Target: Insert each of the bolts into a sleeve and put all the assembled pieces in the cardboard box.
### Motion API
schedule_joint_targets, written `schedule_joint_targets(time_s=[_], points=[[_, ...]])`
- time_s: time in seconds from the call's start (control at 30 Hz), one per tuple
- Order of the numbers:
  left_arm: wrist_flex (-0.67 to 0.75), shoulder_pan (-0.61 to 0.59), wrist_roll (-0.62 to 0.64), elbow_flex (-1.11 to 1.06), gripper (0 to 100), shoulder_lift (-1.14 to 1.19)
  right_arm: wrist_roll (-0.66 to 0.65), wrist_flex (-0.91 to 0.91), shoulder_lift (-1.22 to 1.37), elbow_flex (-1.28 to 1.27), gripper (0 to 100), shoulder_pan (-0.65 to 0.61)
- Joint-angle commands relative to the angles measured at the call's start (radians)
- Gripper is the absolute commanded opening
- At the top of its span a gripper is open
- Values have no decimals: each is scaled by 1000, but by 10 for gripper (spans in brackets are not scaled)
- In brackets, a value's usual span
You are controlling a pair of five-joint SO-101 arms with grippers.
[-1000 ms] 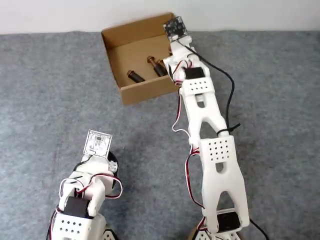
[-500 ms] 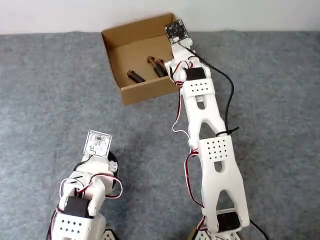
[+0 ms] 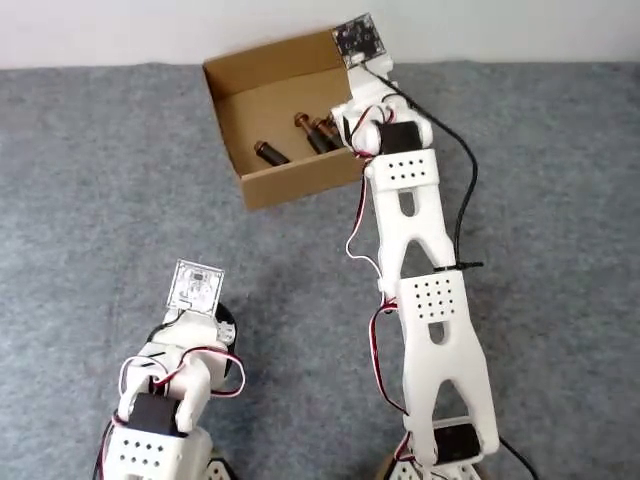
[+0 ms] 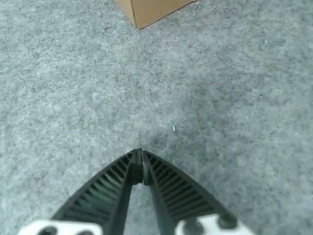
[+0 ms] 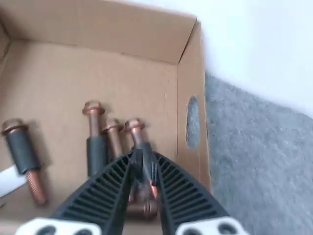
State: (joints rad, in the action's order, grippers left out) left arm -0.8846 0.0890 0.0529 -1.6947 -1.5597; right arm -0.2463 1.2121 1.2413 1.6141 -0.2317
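Observation:
The cardboard box (image 3: 225,78) stands at the far middle of the grey carpet. Inside lie sleeved bolts: one (image 3: 270,152) to the left and others (image 3: 312,133) near the right wall. In the right wrist view the left one (image 5: 22,152) lies apart and three (image 5: 95,144) lie side by side. My right gripper (image 5: 142,165) hangs inside the box, shut on nothing above a copper bolt (image 5: 134,128) that wears a black sleeve. My left gripper (image 4: 142,166) is shut with nothing in it, low over bare carpet near the front left (image 3: 222,322).
The box's near corner (image 4: 146,7) lies well beyond the left gripper. A white wall (image 5: 264,44) runs behind the box. Open carpet (image 3: 120,200) spreads to the left and right of the arms.
The right arm's wrist has shifted a little toward the box's far right, and another bolt has come into sight beside the others. The left arm has not moved.

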Motion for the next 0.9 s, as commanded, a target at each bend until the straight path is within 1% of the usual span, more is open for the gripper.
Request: schedule_joint_targets(time_s=[0.0, 0.07, 0.2, 0.3, 0.43, 0.6, 0.67, 0.77, 0.87], points=[[-3, -5, -8, 5, 5, -9, -2, 197, -85, 71, 9, 19], [-3, -5, -8, 5, 5, -9, 26, 298, -137, 69, 9, 35], [-3, -5, -8, 5, 5, -9, 147, 461, -228, 69, 9, 53], [-3, -5, -8, 5, 5, -9, 170, 581, -289, 68, 9, 54], [-3, -5, -8, 5, 5, -9, 227, 585, -384, 63, 9, 71], [-3, -5, -8, 5, 5, -9, 230, 590, -509, 58, 8, 68], [-3, -5, -8, 5, 5, -9, 259, 590, -562, 34, 8, 70], [-3, -5, -8, 5, 5, -9, 319, 590, -687, -120, 8, 70], [-3, -5, -8, 5, 5, -9, 362, 588, -860, -371, 8, 54]])
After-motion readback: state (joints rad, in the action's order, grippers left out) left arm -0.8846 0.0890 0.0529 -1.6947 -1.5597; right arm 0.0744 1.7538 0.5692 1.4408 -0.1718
